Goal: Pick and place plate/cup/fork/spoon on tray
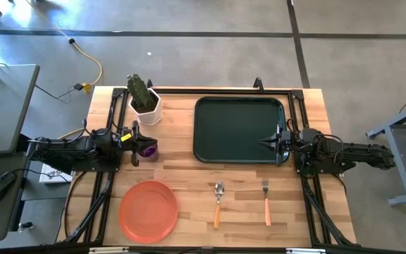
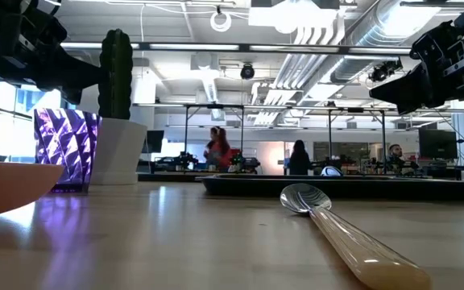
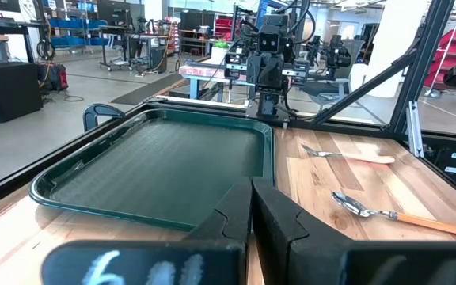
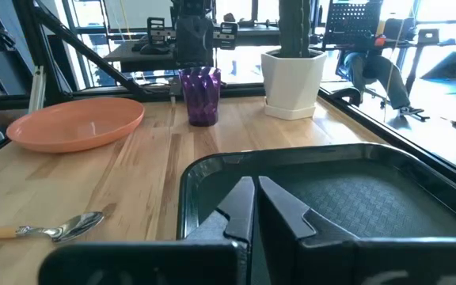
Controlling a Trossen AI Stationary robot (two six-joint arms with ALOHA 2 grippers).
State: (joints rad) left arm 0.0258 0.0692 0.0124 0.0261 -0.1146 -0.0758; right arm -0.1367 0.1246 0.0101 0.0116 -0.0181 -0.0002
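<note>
The orange-red plate (image 1: 148, 210) lies flat on the table at the near left. The purple cup (image 1: 147, 149) stands upright left of the dark green tray (image 1: 238, 130). The spoon (image 1: 218, 204) and the fork (image 1: 266, 201) lie on the table in front of the tray, handles toward the near edge. My left gripper (image 1: 138, 144) is shut and empty. It hovers at the cup's left side, above the cup, as the low view shows. My right gripper (image 1: 270, 142) is shut and empty over the tray's right rim, pointing toward the table's left.
A white pot with a green cactus (image 1: 145, 99) stands at the far left, just behind the cup. Black frame rails run along the table's left, right and far edges. Bare wood lies between the plate and the spoon.
</note>
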